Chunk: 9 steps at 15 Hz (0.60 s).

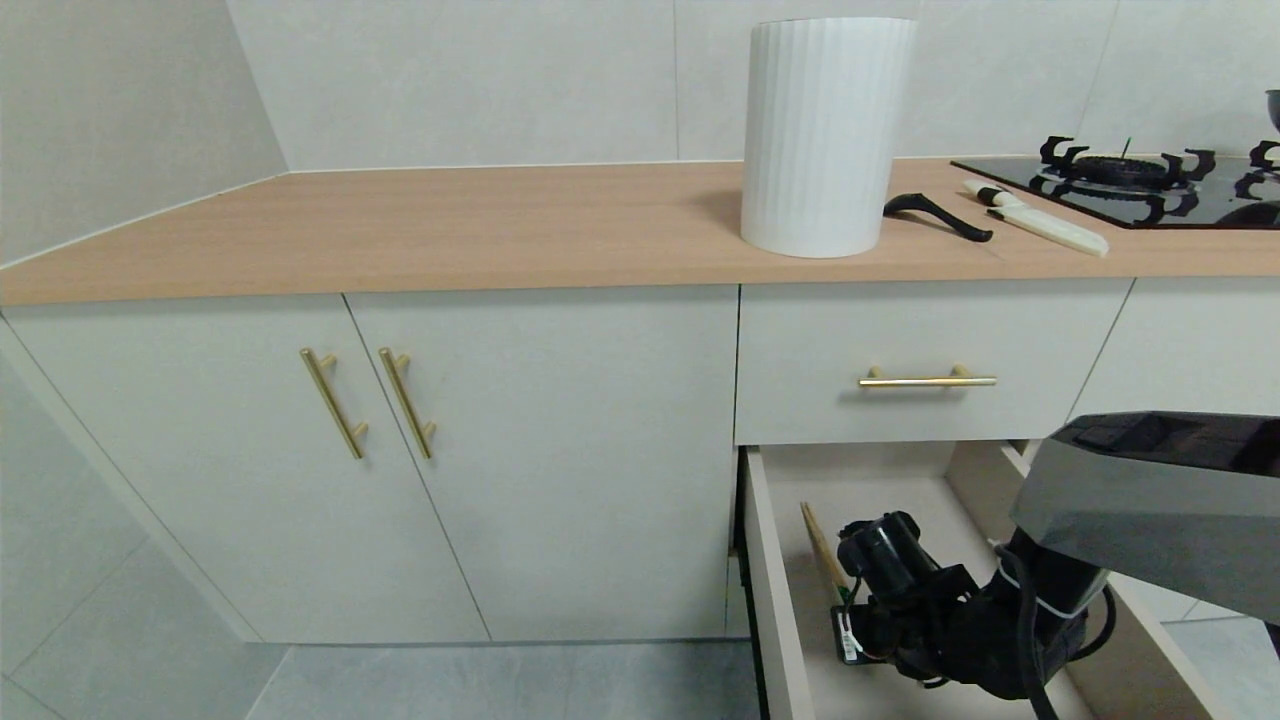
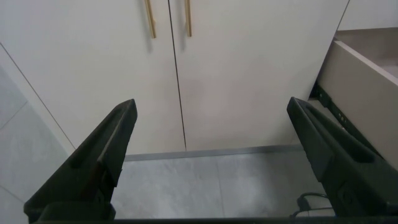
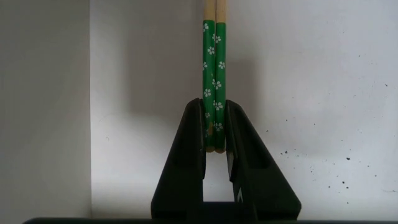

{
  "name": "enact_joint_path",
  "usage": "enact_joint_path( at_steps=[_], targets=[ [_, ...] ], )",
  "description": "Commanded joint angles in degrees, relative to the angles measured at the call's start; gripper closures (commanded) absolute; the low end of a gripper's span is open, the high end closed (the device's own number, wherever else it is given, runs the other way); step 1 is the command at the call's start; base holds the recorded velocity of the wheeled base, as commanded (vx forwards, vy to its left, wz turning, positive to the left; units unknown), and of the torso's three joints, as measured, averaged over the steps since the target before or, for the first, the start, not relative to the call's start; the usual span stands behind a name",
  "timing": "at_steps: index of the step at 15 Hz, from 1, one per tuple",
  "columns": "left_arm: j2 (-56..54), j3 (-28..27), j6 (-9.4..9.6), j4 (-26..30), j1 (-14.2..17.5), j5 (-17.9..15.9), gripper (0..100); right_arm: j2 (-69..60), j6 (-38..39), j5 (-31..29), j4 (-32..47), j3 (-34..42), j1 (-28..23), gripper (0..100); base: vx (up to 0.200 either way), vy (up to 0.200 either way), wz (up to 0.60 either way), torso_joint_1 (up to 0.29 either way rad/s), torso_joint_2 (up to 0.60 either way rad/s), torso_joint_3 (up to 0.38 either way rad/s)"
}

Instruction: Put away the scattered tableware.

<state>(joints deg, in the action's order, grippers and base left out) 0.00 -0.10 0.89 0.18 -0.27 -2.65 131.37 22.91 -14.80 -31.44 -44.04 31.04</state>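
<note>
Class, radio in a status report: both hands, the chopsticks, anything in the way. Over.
Right hand shut on chopsticks, down in open drawer. Left hand open, facing cupboard doors. Knife and black tool lie on counter, beside white canister.

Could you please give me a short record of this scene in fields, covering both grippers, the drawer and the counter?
right gripper: shut on the chopsticks, inside the open drawer
chopsticks: pair with green flowered shafts and plain wooden ends
left gripper: open, empty, facing the cabinet doors
open drawer: lower one, under a closed drawer
counter: white ribbed container, black handle partly behind it, white knife, stove
left to do: knife and black handle not yet put away
</note>
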Motion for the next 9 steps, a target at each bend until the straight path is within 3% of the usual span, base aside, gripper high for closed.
enact_joint_path(
  at_steps=[1, 6, 7, 9],
  targets=[
    [0.0, 0.0, -0.01, 0.0, 0.0, 0.0, 0, 0.1, -0.1, -0.1, 0.0, 0.0, 0.0, 100, 0.000, 0.000, 0.00, 0.000, 0.00, 0.000],
    [0.0, 0.0, -0.01, 0.0, 0.0, 0.0, 0, 0.2, 0.0, -0.2, 0.1, 0.0, 0.1, 100, 0.000, 0.000, 0.00, 0.000, 0.00, 0.000],
    [0.0, 0.0, -0.01, 0.0, 0.0, 0.0, 0, 0.2, 0.0, -0.2, 0.0, 0.0, 0.1, 0, 0.000, 0.000, 0.00, 0.000, 0.00, 0.000],
    [0.0, 0.0, -0.01, 0.0, 0.0, 0.0, 0, 0.2, 0.0, -0.2, 0.0, 0.0, 0.0, 0, 0.000, 0.000, 0.00, 0.000, 0.00, 0.000]
  ],
)
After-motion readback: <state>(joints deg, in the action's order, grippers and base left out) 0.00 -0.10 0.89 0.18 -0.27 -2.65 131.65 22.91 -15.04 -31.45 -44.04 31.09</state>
